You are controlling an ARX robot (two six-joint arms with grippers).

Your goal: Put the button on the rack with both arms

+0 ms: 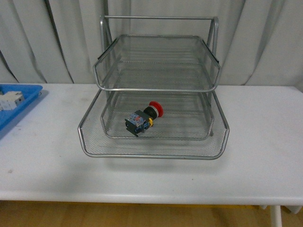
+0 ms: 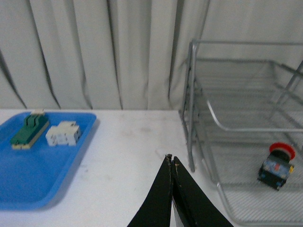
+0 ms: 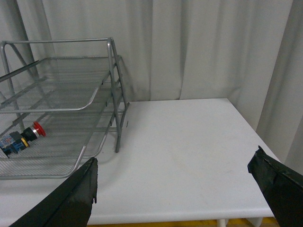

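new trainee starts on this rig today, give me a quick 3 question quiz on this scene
1. True or false: the button lies on the top tier of the rack.
2. Of the left hand and the right hand, which is open? A: left only. B: right only. C: both.
3. Fill in: the green block and the white block lie in a ___ tray.

Key: 1 false, it lies on its side below the top tier; 2 B; 3 blue.
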